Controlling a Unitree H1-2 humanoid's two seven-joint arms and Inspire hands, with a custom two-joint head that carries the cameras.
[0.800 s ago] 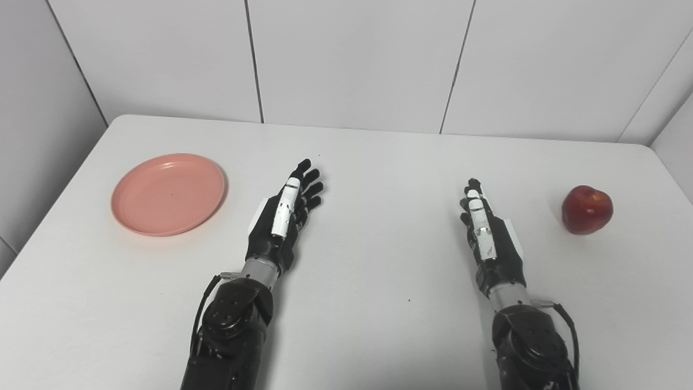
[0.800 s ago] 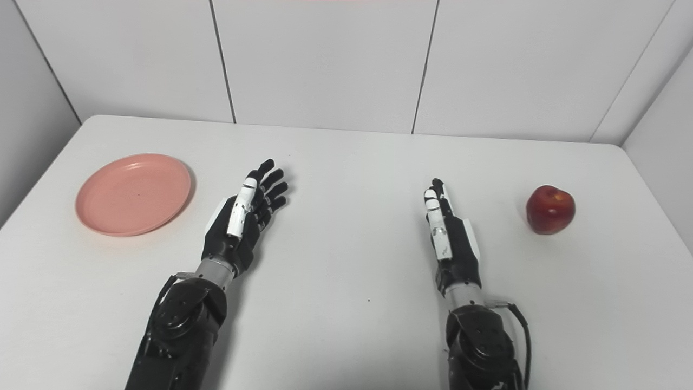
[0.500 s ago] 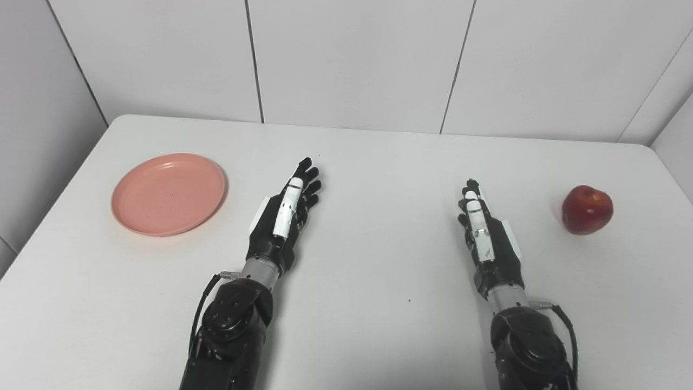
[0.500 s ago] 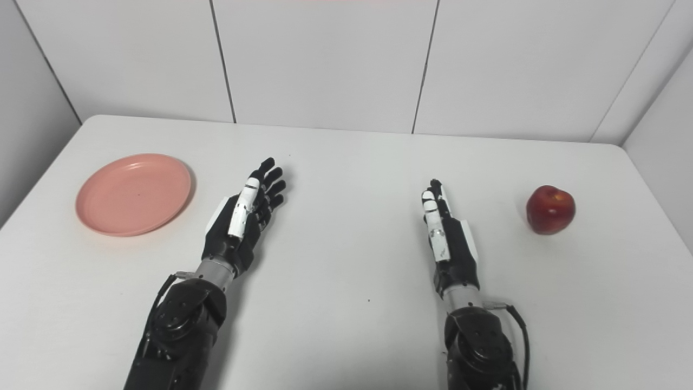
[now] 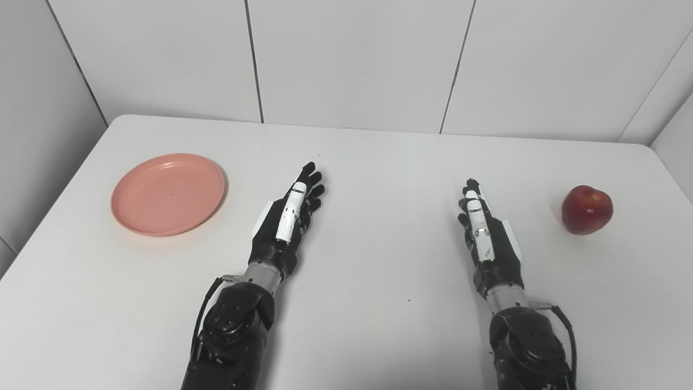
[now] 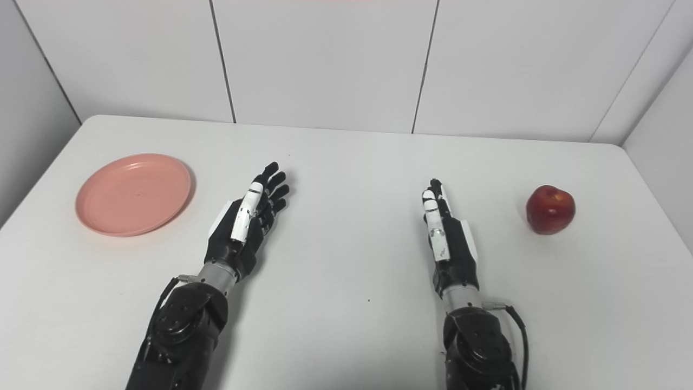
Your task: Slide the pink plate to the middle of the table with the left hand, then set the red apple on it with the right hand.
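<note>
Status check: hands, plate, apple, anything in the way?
Left hand and right hand open, holding nothing. Pink plate at table's left, untouched; red apple far right. Nothing between the hands.

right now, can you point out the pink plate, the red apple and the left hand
pink plate (image 5: 168,194), left eye view, on its flat centre
red apple (image 5: 587,209), left eye view, on the middle of its skin
left hand (image 5: 286,222), left eye view, on its back

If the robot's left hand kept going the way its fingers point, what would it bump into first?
Probably nothing on the table: the left hand points up and a bit right, missing the plate, toward the back wall.
</note>
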